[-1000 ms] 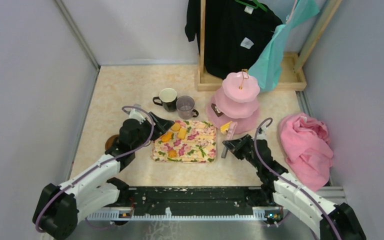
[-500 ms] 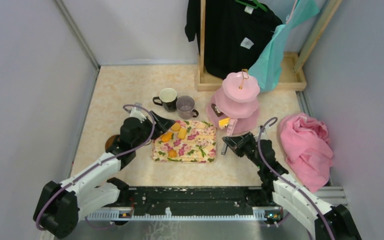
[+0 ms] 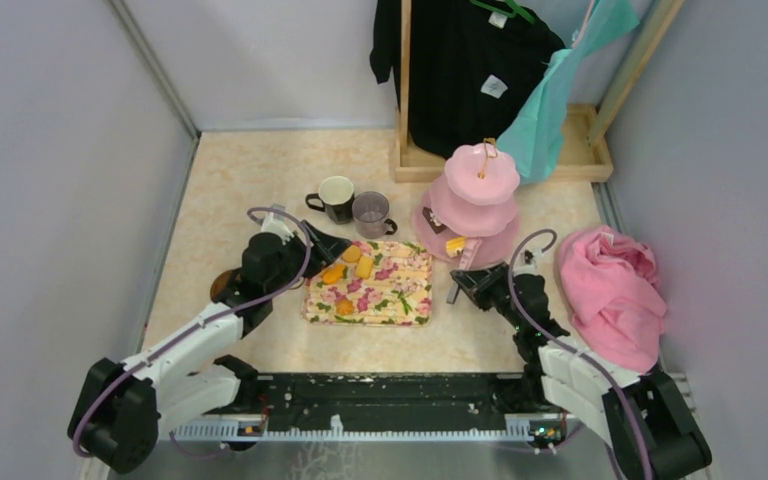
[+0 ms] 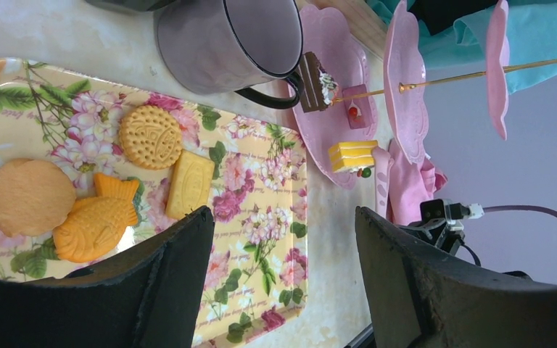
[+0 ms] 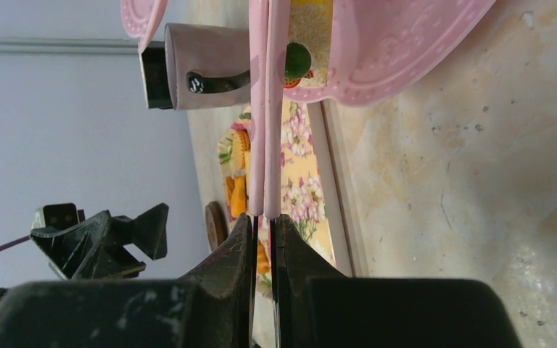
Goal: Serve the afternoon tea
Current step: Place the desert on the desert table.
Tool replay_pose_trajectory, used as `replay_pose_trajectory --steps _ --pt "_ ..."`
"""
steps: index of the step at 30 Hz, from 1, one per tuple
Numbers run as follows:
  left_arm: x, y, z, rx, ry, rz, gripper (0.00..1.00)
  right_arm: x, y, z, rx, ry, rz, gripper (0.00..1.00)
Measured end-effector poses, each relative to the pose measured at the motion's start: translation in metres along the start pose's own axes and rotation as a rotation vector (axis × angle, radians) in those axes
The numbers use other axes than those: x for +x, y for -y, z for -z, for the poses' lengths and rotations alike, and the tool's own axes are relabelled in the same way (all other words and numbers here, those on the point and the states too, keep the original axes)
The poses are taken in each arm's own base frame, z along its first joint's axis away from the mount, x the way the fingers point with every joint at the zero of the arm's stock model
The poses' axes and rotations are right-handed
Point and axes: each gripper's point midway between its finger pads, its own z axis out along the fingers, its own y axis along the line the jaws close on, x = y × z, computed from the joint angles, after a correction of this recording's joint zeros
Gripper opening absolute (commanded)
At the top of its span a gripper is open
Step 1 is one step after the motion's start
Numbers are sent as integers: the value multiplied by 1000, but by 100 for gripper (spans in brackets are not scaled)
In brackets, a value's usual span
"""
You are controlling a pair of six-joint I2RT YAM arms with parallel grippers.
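Right hand point(image 5: 265, 219) is clamped tight on a pair of pink tongs point(image 5: 267, 145), whose two arms are pressed flat together and reach up to the rim of the stand's bottom plate. Left hand point(image 4: 284, 221) stands wide apart with nothing in it, hanging over the left end of the tray.

Everything sits on a beige marbled tabletop point(image 3: 260, 180). At the back is a wooden clothes rack point(image 3: 405, 110) with a black shirt point(image 3: 460, 70) and a teal garment point(image 3: 550, 110). A crumpled pink cloth point(image 3: 610, 290) lies at the right edge. The pink stand point(image 3: 480, 190), three tiers on a gold rod, is just behind the right hand. The flowered tray point(image 3: 385, 290) lies between the two arms, near the stand.

Behind the tray the black mug point(image 3: 336, 197) and the smoky mug point(image 3: 371, 214) stand side by side. A brown coaster point(image 3: 222, 284) peeks out beside the left arm.

On the tray's left end lie the snacks: a fish-shaped orange one point(image 4: 98, 221), a pale orange one point(image 4: 25, 197), a round biscuit point(image 4: 150, 136) and a yellow bar point(image 4: 190, 183). The bottom plate carries a yellow cake point(image 4: 352, 156) just beside the tongs' tips, a small pink cake point(image 4: 357, 112) and a chocolate slice point(image 4: 315, 80).
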Motion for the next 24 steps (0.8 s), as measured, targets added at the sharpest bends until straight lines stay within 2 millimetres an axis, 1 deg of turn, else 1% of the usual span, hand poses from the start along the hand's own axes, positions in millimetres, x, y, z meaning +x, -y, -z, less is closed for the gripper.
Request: replay_pose_trajectory --steps 3,4,6,10,13,15,19,24 --pt "0 0 -1 -2 -1 0 77 -5 5 -4 14 12 -3 0" --pt "0 -1 -1 -4 -2 0 77 -7 7 -5 19 17 -3 2" --pt "1 -2 -1 -6 -4 0 77 -11 12 -7 32 25 -1 10" --pt "1 -2 -2 -8 -5 1 77 -15 18 -13 50 30 3 31" --pt "1 -2 -2 -9 -6 1 77 -13 21 -15 53 18 13 41" --pt "1 -2 -2 -9 -6 1 77 -13 22 -15 51 14 22 43" --pt "1 -2 -2 -9 -6 1 77 -14 20 -15 43 18 47 43" --pt "1 -2 -2 -8 -5 1 77 -18 11 -11 19 34 79 42"
